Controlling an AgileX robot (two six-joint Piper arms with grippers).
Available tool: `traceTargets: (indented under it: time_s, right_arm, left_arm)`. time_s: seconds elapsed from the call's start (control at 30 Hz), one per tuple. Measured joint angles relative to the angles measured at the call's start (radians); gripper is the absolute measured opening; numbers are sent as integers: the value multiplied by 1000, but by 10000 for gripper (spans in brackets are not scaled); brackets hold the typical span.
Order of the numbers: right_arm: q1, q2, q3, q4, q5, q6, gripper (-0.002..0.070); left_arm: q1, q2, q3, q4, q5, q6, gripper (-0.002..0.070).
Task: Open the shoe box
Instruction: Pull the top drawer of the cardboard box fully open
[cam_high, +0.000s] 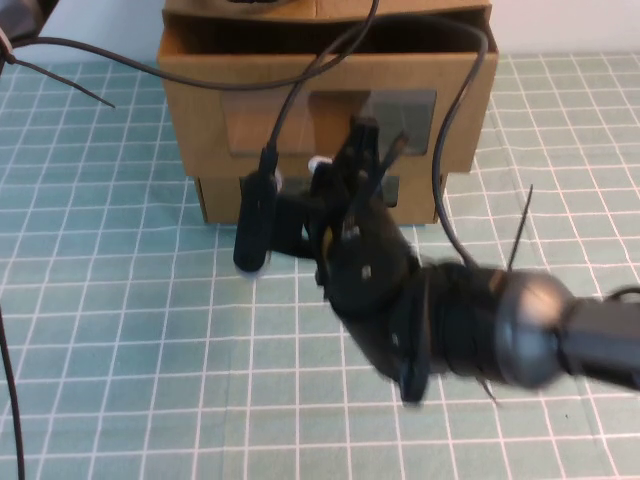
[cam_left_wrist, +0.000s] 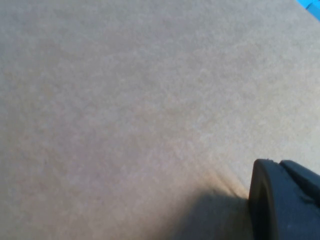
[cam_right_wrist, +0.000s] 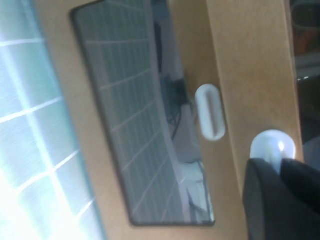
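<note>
Left tool (cam_left_wrist: 282, 200): seen only in the left wrist view, as one dark part close against a plain sheet of brown cardboard that fills the rest of that view. Whether it is wide or narrow cannot be told, nor whether it touches the sheet.

Desk (cam_high: 100, 350): covered by a teal mat ruled with a white grid.

Box (cam_high: 200, 110): brown cardboard, standing at the far middle of the desk with its front toward the robot. A dark opening shows along its top edge. The front carries a dark window (cam_high: 405, 108), and a narrower cardboard section sits below it. In the right wrist view a white oval tab (cam_right_wrist: 210, 112) lies just beside the window.

Cables (cam_high: 300, 85): black, draped across the box front.

Right tool (cam_high: 362, 140): at the box front, over the window, set narrow with its jaws nearly together. A white rounded piece (cam_right_wrist: 272, 145) sits at its tip; a grip cannot be confirmed.

Right arm (cam_high: 520, 330): enters from the right edge, low over the desk.
</note>
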Motion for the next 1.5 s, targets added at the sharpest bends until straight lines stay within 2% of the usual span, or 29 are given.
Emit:
traceTargets:
  time_s: [0.43, 0.73, 0.93, 1.03, 1.13, 1.3, 1.37, 1.5]
  right_arm:
    - [184, -143, 203, 53, 113, 121, 12]
    - [194, -156, 206, 70, 124, 125, 12]
    - [194, -163, 206, 177, 111, 116, 23]
    - [194, -190, 206, 257, 76, 105, 56]
    - [194, -230, 206, 325, 44, 105, 120]
    - [194, -294, 206, 350, 27, 107, 285]
    - [194, -315, 206, 361, 21, 107, 326]
    - [194, -360, 208, 396, -23, 109, 357]
  left_arm:
    - [0, 0, 0, 0, 0, -3, -4]
    - [0, 0, 0, 0, 0, -5, -4]
    - [0, 0, 0, -20, 0, -5, -4]
    - [0, 1, -4, -29, 3, -5, -4]
    - [0, 5, -22, -29, 13, -5, -4]
    - [2, 17, -87, -15, 69, -8, -4]
    - [2, 12, -98, -7, 93, -12, -4]
    - [2, -35, -97, 17, 159, -19, -4]
